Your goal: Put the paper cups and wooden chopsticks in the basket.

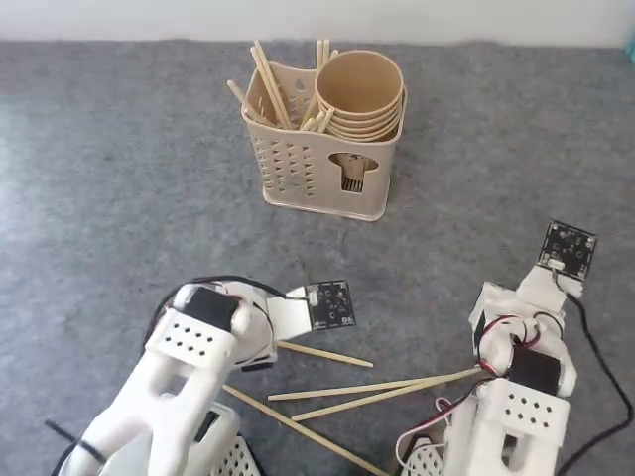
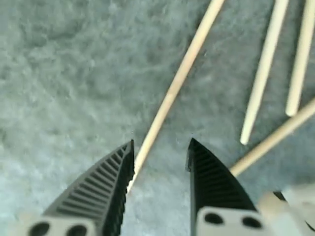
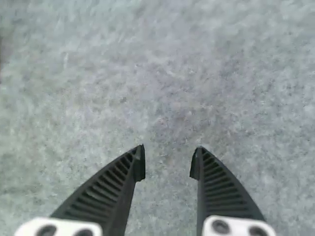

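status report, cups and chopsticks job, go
Left gripper open, tips at end of one loose chopstick; right gripper open over bare carpet. Paper cups stacked in basket; four chopsticks loose on carpet. Nothing in the way.

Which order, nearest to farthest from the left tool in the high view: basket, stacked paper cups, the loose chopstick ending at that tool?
1. The loose chopstick, on the carpet, its end by the left tool.
2. The basket, farther back across the carpet.
3. The paper cups, stacked inside the basket, behind its front wall.
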